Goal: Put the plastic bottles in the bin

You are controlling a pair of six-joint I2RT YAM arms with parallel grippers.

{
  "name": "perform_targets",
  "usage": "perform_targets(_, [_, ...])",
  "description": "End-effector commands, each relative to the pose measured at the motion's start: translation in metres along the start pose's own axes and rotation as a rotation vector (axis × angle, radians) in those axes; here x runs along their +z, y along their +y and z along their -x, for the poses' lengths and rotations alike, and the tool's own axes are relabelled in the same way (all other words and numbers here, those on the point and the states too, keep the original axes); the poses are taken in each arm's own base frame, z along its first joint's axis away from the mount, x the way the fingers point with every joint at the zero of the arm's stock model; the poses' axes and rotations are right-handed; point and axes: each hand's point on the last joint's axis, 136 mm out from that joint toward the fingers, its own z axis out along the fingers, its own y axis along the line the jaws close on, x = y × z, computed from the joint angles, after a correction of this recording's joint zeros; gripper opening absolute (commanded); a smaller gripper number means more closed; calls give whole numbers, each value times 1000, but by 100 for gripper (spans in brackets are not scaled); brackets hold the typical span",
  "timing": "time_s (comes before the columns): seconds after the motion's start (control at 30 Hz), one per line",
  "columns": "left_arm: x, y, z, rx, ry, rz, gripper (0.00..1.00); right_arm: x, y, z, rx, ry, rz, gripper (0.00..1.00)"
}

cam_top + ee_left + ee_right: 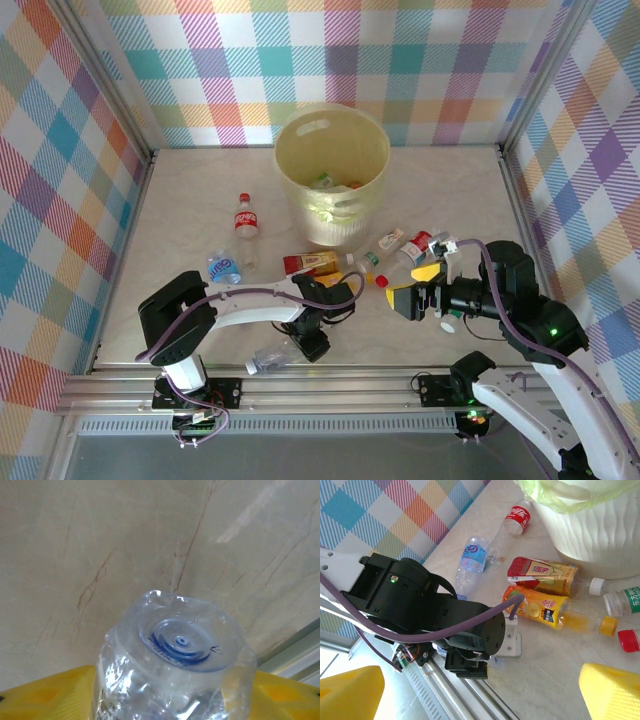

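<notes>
Near the table (190,210) edge, beside the metal rail (300,385), my left claw (312,345) is closing on a crumpled clear bottle (180,645). Its round, blue-tinted base faces me between the yellow pads (45,692). I cannot tell if it is off the veined, marble-look top.

My right claw (405,285) hangs wide apart with nothing between its fingers, just right of the bottle cluster.

The bin (332,175) stands far centre, round, with a ribbed pale-yellow wall and a thin green liner folded over its rim, and a few bottles lie inside. At its near foot lie an orange bottle (550,610) with a yellow cap and a red-label bottle (545,575), side by side. A cola bottle (245,222) and a blue-label bottle (225,267) lie left.

Bare top runs from the bin's right to the checked wall (570,180).
</notes>
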Motion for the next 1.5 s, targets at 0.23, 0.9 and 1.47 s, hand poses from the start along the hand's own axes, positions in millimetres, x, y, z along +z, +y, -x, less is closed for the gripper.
perform_targets(0.23, [-31,15,33,-21,-197,108,46,4,-4,1,18,-8,-14,100])
perform_targets(0.9, [-265,17,111,-194,-942,-296,47,-11,-4,38,-48,-270,-35,100])
perform_targets(1.47, [-455,113,162,-490,-1398,-538,46,-47,6,66,-74,-442,-68,100])
